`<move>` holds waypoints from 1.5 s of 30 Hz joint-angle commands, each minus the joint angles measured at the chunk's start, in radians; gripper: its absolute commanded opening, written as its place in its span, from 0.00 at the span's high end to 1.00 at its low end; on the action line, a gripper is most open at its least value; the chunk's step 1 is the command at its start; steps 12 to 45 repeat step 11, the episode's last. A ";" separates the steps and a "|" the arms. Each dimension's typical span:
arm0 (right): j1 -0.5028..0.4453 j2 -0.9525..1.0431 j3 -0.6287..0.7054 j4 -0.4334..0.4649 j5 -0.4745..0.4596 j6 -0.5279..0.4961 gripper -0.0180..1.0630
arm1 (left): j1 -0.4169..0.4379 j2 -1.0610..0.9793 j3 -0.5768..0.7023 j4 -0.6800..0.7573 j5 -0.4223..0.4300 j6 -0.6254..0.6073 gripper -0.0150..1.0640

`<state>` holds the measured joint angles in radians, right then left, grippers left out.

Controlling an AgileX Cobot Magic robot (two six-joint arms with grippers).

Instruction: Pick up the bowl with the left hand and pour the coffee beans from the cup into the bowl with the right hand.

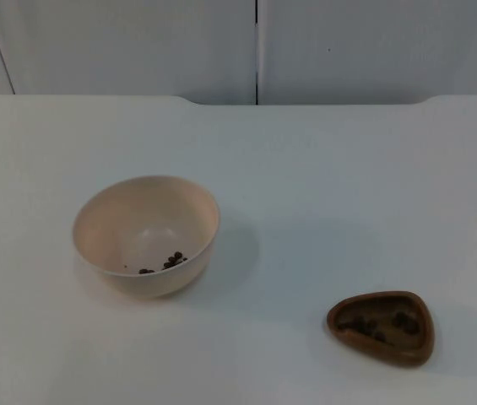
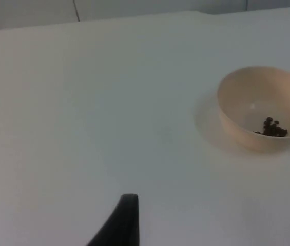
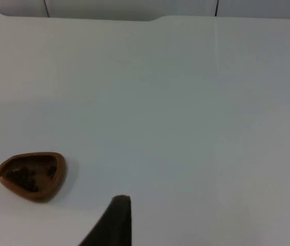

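Bowl [image 1: 146,234], cream-coloured, is seen upright on the white table [image 1: 322,169], left of centre in the top view, with a few coffee beans [image 1: 170,261] lying at its bottom toward the near side. Cup [image 1: 381,326], a brown, low, rounded-triangular dish, is set on the table well apart from the bowl, to the right and nearer the front edge; dark beans are made out inside it too. Nothing is placed between the two, and nothing blocks either one. The table is ended at the back by a grey partition wall [image 1: 137,42]. From the left wrist view, the bowl [image 2: 264,107] is seen resting on the table with its beans [image 2: 273,128] clustered inside, away from the left gripper's black fingertip [image 2: 127,218]; nothing is held or touched by it. From the right wrist view, the cup [image 3: 31,176] is seen standing apart from the right gripper's fingertip [image 3: 118,218], also untouched. One fingertip is seen per gripper, so whether the left gripper or the right gripper is spread or closed cannot be told. Both are held above bare table.
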<state>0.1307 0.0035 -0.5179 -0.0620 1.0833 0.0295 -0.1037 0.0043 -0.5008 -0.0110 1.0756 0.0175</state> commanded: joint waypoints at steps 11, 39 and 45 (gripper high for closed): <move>-0.007 -0.004 0.002 -0.004 -0.005 0.001 0.01 | 0.116 -0.004 0.006 -0.001 -0.001 0.001 0.01; -0.007 -0.004 0.002 -0.004 -0.005 0.001 0.01 | 0.116 -0.004 0.006 -0.001 -0.001 0.001 0.01; -0.007 -0.004 0.002 -0.004 -0.005 0.001 0.01 | 0.116 -0.004 0.006 -0.001 -0.001 0.001 0.01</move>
